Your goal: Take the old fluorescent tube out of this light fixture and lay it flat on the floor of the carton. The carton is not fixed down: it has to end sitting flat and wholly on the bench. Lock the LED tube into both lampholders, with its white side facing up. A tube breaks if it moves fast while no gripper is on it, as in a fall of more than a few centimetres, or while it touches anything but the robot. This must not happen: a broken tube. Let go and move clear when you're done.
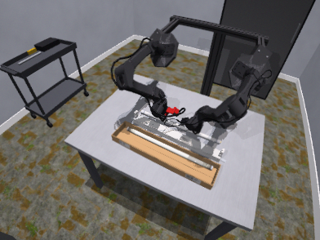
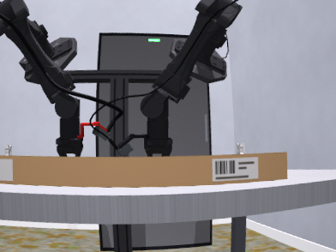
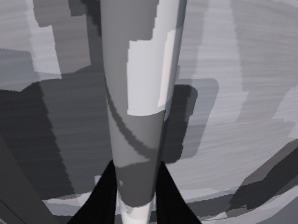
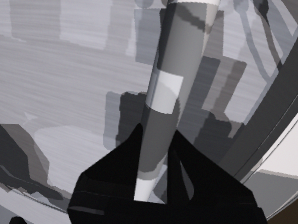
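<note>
The left gripper (image 1: 193, 130) (image 2: 159, 154) (image 3: 136, 166) and right gripper (image 1: 164, 117) (image 2: 69, 154) (image 4: 156, 132) both pinch 1 LED tube (image 1: 211, 138) (image 3: 135, 145) (image 4: 167, 100) behind the box (image 1: 162, 163) (image 2: 129, 171). The old tube (image 1: 171, 148) (just 1 in there) lies inside the box, which sits on the table (image 1: 94, 122) (image 2: 150, 207).
</note>
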`<state>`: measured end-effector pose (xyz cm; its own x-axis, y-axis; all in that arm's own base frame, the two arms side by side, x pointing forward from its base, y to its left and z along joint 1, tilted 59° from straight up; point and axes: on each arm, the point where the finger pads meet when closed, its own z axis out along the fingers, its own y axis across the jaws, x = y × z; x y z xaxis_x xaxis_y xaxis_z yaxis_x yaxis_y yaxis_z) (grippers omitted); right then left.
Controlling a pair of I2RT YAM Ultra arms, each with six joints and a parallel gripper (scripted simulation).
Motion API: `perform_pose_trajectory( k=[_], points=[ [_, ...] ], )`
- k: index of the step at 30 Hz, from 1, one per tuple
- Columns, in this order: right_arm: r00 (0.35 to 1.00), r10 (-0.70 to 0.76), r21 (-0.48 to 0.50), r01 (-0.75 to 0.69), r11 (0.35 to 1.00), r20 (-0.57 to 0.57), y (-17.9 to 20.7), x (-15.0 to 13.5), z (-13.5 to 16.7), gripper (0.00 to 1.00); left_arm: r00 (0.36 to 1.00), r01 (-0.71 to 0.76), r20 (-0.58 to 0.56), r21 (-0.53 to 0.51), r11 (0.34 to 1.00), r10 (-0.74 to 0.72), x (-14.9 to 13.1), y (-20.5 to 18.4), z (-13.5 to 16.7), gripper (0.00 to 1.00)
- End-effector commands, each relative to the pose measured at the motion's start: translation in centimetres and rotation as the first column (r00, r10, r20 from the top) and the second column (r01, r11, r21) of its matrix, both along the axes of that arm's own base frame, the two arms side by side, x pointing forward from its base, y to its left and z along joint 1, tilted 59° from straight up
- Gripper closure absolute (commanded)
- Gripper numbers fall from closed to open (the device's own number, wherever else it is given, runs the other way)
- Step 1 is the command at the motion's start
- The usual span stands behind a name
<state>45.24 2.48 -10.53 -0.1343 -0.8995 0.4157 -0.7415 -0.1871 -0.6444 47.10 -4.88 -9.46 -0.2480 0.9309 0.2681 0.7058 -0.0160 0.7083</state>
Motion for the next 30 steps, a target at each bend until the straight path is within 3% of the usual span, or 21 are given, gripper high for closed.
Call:
perform_pose_trajectory(
  k=[1, 8, 12, 30],
  points=[
    [0.999, 0.03, 0.002, -0.03, 1.0, -0.019, 0.9, -0.2, -0.8, 0.89, 0.999, 0.035, -0.011, -0.005, 0.999, -0.035, -0.5, -1.2, 0.1, 0.89],
    [0.997, 0.041, -0.008, -0.042, 0.999, -0.061, 1.0, -1.4, -2.0, 0.89, 0.999, 0.039, -0.02, -0.011, 0.999, -0.039, -1.1, -1.3, 0.3, 0.89],
    [0.999, 0.031, 0.012, -0.031, 0.999, -0.012, 1.3, -0.8, 0.6, 0.89, 0.999, 0.033, -0.013, -0.016, 0.999, -0.033, -1.0, -1.5, 0.4, 0.89],
    [1.0, 0.018, 0.004, -0.018, 1.0, -0.021, 1.7, -2.6, 1.4, 0.89, 1.0, 0.021, -0.02, -0.003, 1.0, -0.021, -2.8, -1.8, 1.4, 0.89]
  ],
)
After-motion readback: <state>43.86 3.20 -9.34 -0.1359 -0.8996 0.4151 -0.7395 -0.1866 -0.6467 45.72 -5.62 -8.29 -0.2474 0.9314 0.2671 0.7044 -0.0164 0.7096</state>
